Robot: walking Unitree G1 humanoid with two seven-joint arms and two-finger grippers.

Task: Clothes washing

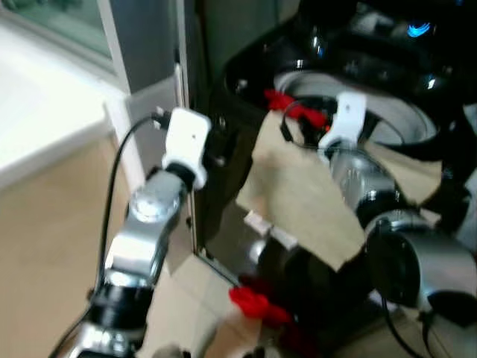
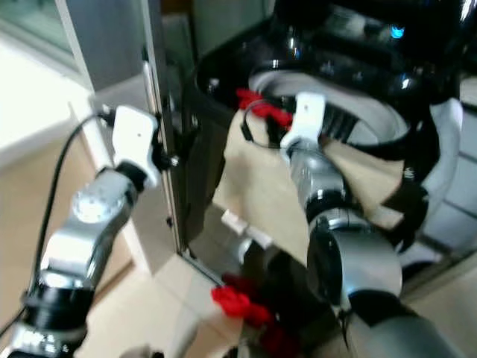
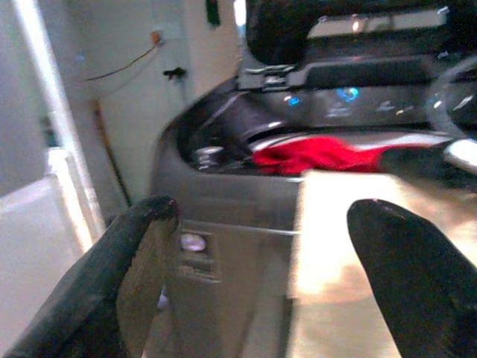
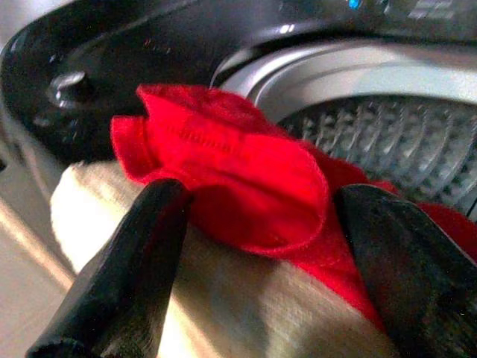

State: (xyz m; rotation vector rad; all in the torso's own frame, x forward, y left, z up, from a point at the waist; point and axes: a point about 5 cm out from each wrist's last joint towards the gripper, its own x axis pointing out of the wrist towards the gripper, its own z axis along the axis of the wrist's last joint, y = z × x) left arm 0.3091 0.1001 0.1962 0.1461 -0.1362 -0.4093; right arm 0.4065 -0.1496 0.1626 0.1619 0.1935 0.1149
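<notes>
While the beige cloth is hanging over the washer's front rim, the load is looking only half in.

Left eye view: the right gripper [image 1: 298, 112] is reaching to the front rim of the washing machine [image 1: 246, 74], where the red cloth [image 1: 294, 108] is lying on top of the beige cloth [image 1: 298, 194]; the beige cloth is draping down the machine's front. A second red piece [image 1: 253, 302] is lying on the floor [image 1: 45, 224] at the machine's foot.

Right eye view: the left gripper [image 2: 168, 158] is hovering beside the machine's left front corner, apart from the clothes.

Left wrist view: the left fingers [image 3: 141, 253] are standing wide open, holding nothing.

Right wrist view: the right fingers [image 4: 141, 246] are spread either side of the red cloth, not yet pinching it; the drum [image 4: 387, 134] is lying just behind.

Risk: closing on the red fold alone is likely leaving the beige cloth behind, and its hanging weight could be dragging both off the rim onto the floor.
</notes>
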